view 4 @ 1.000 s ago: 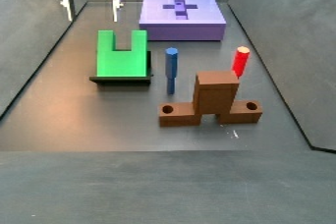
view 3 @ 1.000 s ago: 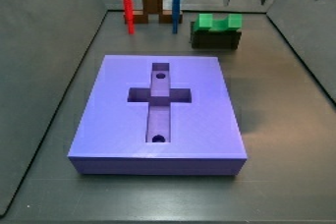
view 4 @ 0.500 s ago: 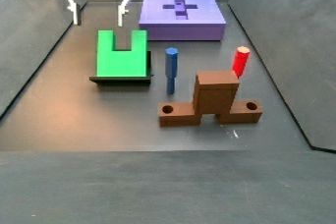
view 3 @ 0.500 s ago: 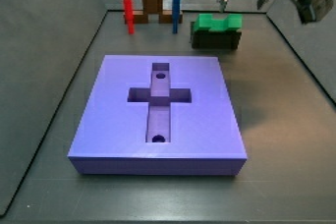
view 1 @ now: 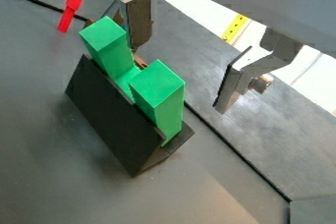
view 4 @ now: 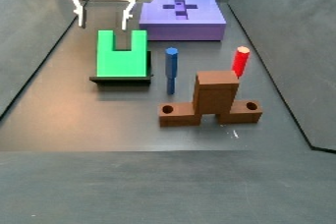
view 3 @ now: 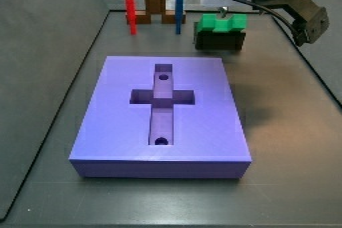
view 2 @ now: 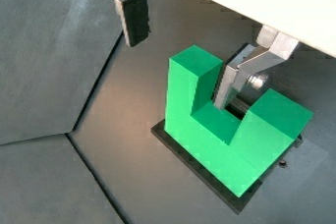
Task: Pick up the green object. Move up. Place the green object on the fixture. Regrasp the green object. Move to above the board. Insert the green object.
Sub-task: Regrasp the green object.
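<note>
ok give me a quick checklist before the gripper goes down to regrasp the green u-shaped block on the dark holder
1. Gripper open: ok, the silver fingers stand well apart in both wrist views.
2. Bright green U-shaped block seated on the dark box-like fixture: ok, it lies in the holder with its prongs clear.
3. Fingers free of the block: ok, nothing is held, and one finger hangs beside a prong.
4. Gripper centred over the block: cannot tell; in a side view it hangs at the prong end.
5. Purple slab board's cross recess free: ok.
6. Blue peg clear of the descent: ok, it stands beside the fixture.
</note>
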